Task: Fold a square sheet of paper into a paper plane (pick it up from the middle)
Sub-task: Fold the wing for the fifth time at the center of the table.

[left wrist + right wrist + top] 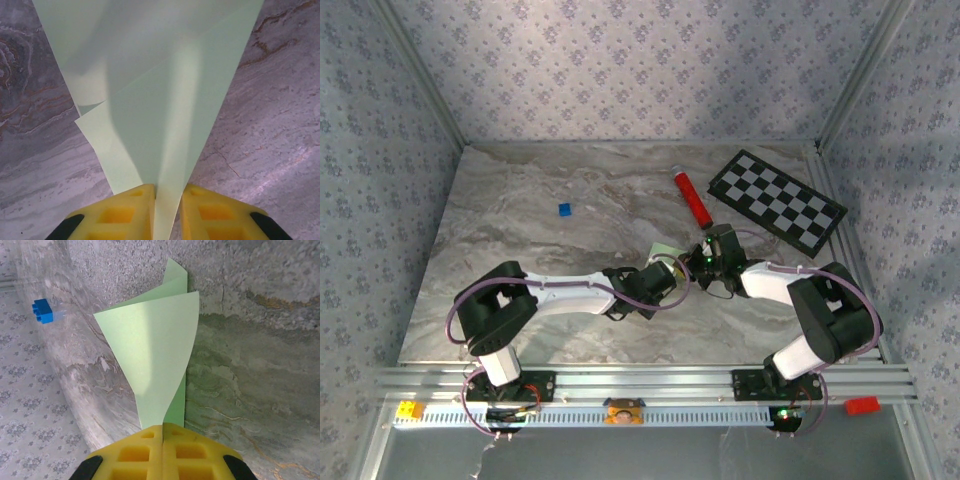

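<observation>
L gripper (pixel 167 197): fingers (pixel 131 210) are pinching the square sheet of paper (pixel 165 100) across a narrow gap, sheet fanning out ahead of tips. R gripper (pixel 163 432): fingers (pixel 137 452) are clamping flush on same sheet, folded layers spreading ahead.

1. Square sheet of paper (pixel 165 100): pale green, plain, no print.
2. Left gripper (pixel 167 195) and right gripper (pixel 163 430): yellow, black at the outer corners.
3. Table (pixel 540 260): marbled grey with brown veining.
4. Small block (pixel 564 209): blue.
5. Tube (pixel 695 203): red.
6. Checkerboard (pixel 777 200): black and white squares, black border.
7. Walls (pixel 620 70): pale lilac, repeating floral motif.
8. Arms (pixel 570 290): white and black, purple cables.
</observation>
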Robot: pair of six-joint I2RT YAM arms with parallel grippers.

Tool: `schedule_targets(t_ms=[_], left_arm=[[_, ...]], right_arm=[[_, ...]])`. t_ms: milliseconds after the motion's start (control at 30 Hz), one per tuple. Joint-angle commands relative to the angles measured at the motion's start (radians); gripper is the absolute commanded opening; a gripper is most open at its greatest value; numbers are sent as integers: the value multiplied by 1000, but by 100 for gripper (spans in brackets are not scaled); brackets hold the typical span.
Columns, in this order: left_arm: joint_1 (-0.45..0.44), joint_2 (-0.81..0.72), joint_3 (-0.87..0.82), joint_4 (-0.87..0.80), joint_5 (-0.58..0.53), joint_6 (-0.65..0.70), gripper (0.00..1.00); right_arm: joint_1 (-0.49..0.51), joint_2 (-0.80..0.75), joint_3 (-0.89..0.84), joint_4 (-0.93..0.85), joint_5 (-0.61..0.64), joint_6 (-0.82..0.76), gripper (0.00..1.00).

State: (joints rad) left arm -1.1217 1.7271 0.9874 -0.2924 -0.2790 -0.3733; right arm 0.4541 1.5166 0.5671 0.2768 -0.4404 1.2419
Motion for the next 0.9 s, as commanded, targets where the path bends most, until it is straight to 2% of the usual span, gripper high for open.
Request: schedule_targets(t_ms=[0,233,633,733,867], left_arm=[[-6,11,-10,-11,-26,20,23],[-12,19,-11,-9,-40,31,25],[-13,25,-9,1,-34,45,14],[-13,25,-11,1,-41,48,15],[-15,27,-10,-2,-56,58,22]], right_arm=[[0,-14,26,-18,5,0,0],[0,-13,28,-16,3,0,0],[1,-4,33,-11,0,1,0],[1,-2,35,-11,0,2,0],[3,-2,37,-10,-1,4,0]])
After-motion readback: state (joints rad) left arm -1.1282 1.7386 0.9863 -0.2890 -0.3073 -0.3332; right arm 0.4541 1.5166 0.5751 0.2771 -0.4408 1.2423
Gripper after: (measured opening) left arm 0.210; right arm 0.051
